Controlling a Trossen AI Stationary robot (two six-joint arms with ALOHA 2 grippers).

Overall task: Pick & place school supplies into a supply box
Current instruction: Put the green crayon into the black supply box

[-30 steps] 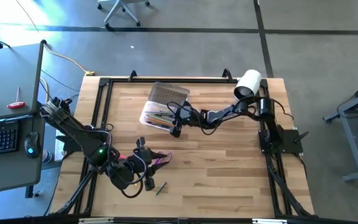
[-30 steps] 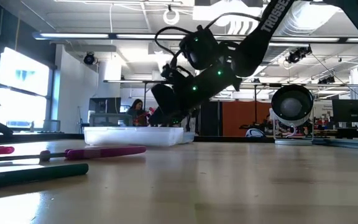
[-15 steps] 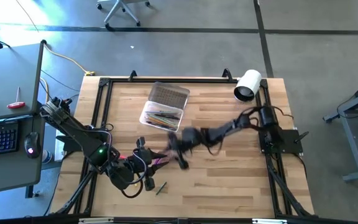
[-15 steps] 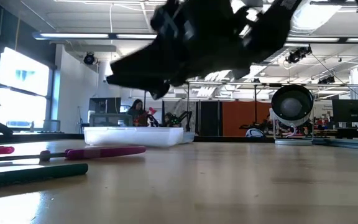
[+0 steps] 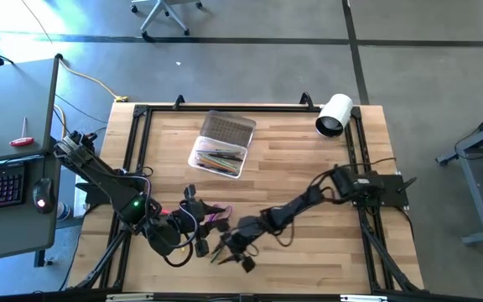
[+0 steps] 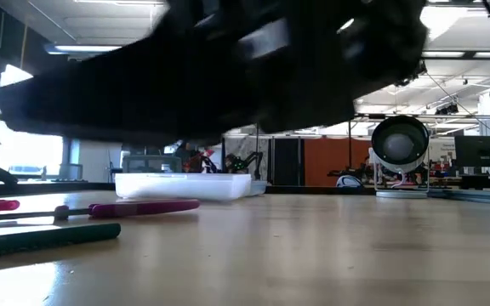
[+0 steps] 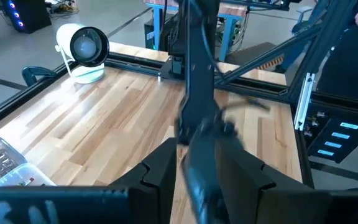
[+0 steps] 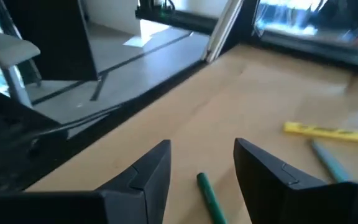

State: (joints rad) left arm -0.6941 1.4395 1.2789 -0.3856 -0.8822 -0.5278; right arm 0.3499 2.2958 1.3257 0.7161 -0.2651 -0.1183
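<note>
Right gripper (image 8: 201, 171) lining up on a green pen (image 8: 211, 198)
Its fingers are spread and empty, the pen lying between them on the table; lower straight, straddle the pen, then pinch. The supply box (image 5: 220, 144) sits well beyond.

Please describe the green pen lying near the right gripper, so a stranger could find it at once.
Start at the wooden table and go to its front edge, where the right gripper hangs open. The green pen lies on the wood between its fingers; its neighbours there are yellow and grey-blue.
</note>
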